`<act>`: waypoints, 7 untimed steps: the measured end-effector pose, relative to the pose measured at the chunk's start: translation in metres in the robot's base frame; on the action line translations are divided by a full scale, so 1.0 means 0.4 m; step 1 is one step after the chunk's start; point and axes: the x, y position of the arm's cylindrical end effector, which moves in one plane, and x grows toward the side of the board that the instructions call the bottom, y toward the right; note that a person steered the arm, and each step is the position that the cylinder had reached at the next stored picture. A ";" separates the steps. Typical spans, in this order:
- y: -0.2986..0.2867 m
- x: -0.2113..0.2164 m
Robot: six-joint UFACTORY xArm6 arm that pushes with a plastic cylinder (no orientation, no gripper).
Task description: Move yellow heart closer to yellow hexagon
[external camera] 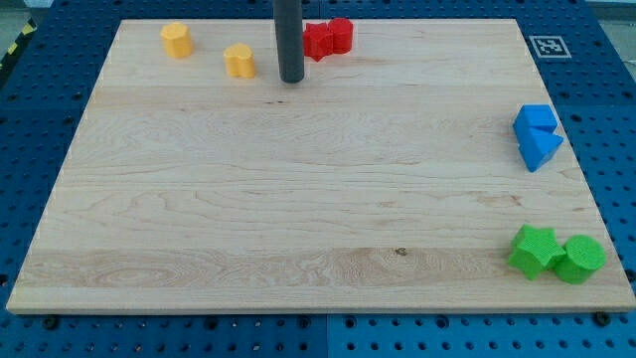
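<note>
The yellow heart [238, 61] lies near the view's top, left of centre. The yellow hexagon [177, 40] lies up and to the left of it, a short gap between them. My tip [291, 80] rests on the board just right of the yellow heart and slightly below it, not touching it. The dark rod rises straight up out of the view's top.
Two red blocks [329, 39] sit together just right of the rod at the view's top. Two blue blocks [538, 135] touch each other at the right edge. A green star [534, 251] and a green cylinder [579, 259] sit at the bottom right. The wooden board [298, 219] lies on a blue pegboard.
</note>
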 end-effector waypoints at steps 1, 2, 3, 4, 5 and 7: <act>-0.147 -0.024; -0.232 -0.024; -0.232 0.006; -0.269 0.023; -0.340 -0.027; -0.390 -0.040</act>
